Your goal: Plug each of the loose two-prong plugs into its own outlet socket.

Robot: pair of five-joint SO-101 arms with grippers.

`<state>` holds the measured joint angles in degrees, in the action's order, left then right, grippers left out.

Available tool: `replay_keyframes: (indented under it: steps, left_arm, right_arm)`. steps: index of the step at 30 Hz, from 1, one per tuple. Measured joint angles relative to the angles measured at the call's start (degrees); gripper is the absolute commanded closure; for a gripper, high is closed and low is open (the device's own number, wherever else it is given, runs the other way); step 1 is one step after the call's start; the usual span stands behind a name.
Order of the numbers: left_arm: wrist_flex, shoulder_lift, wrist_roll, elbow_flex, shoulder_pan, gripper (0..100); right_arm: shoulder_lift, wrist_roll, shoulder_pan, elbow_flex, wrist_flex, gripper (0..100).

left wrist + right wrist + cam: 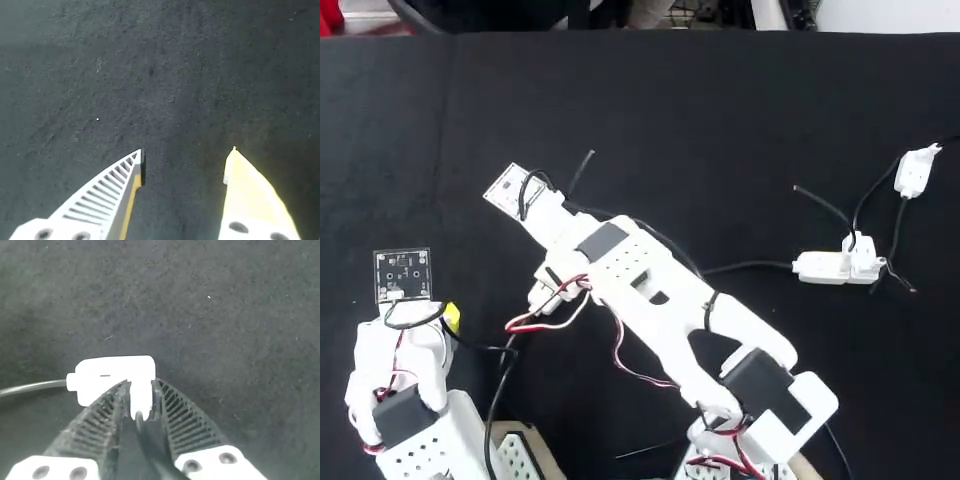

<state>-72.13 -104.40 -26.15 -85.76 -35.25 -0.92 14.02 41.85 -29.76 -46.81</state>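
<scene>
Overhead camera looks down; wrist cameras skim the table (720, 100)

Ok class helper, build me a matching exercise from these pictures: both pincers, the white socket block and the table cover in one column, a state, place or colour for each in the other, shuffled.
Column one:
1. left pincer
2. right pincer
3. white socket block
4. table cover

Column two:
a. black
b. shut on a white corded plug
c. open, holding nothing
d. lying on the table's right side, with cables around it

Pairs: 1-c, 2-b, 3-d, 4-a
</scene>
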Motion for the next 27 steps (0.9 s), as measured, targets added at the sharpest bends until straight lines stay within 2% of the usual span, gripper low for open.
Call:
replay_keyframes:
  steps: [16,18,22,24,27]
  left_arm:
    - [0.0,0.0,0.0,-0.09,0.0,74]
    - [0.0,0.0,0.0,-0.09,0.0,74]
    - [0.0,0.0,0.0,-0.09,0.0,74]
    - [0.62,0.0,0.0,-0.09,0.0,74]
    - [0.97,0.0,0.0,-0.62,0.0,74]
  right_arm:
    - [5.01,-0.09,0.79,-1.14,3.16,97.6]
    - [5.01,-0.09,0.79,-1.14,3.16,90.1]
    - [5.8,-0.09,1.49,-0.53,1.14,64.1]
    - [6.15,-0.09,1.67,0.35,-0.44,54.4]
    - [6.77,-0.09,1.67,1.58,-2.55,53.8]
